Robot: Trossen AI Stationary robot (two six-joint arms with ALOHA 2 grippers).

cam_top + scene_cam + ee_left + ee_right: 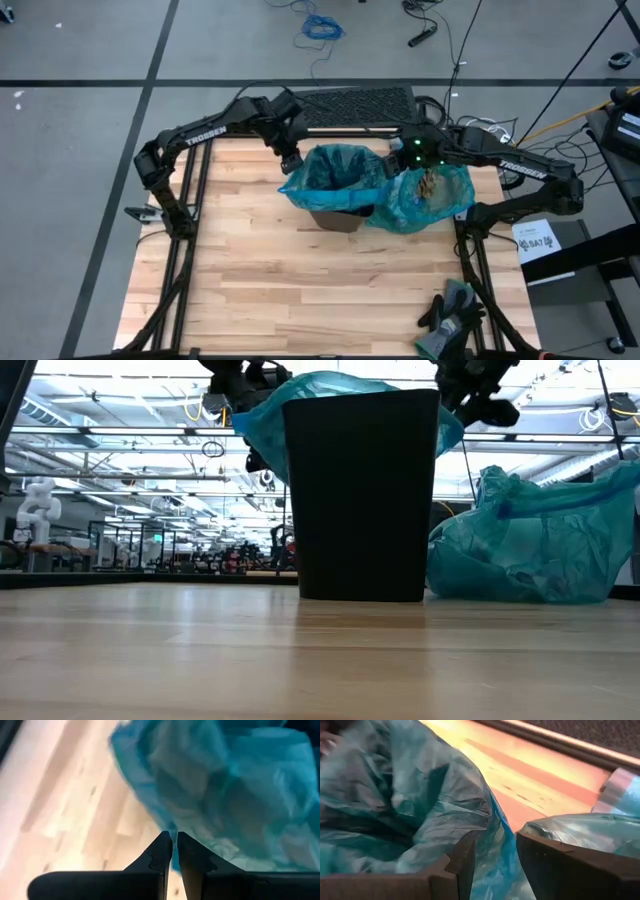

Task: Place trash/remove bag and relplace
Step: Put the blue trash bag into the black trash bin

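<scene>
A black bin (335,215) (365,495) stands mid-table, lined with a teal bag (335,170) (340,382) whose rim is draped over its top. A second teal bag (425,195) (530,545), filled with trash of brown paper scraps (428,182), rests on the table against the bin's right side. My left gripper (292,167) (175,845) is at the liner's left rim, shut on it. My right gripper (393,165) (495,855) is at the liner's right rim, open, with bag film between its fingers. My left gripper pinches the liner's rim edge (174,857) on the bin's left side between its two fingers, coming from above and the far left. The film there is pulled outward past the bin's wall. My right gripper has the liner's right rim film (492,837) lying in its open gap; whether the fingers touch it I cannot tell.
Dark green-black gloves (450,315) lie at the table's near right corner. A light-blue roll (620,790) sits near the far edge behind the full bag. A black mat (355,100) lies beyond the far edge. Bare wood (300,290) stretches in front of the bin.
</scene>
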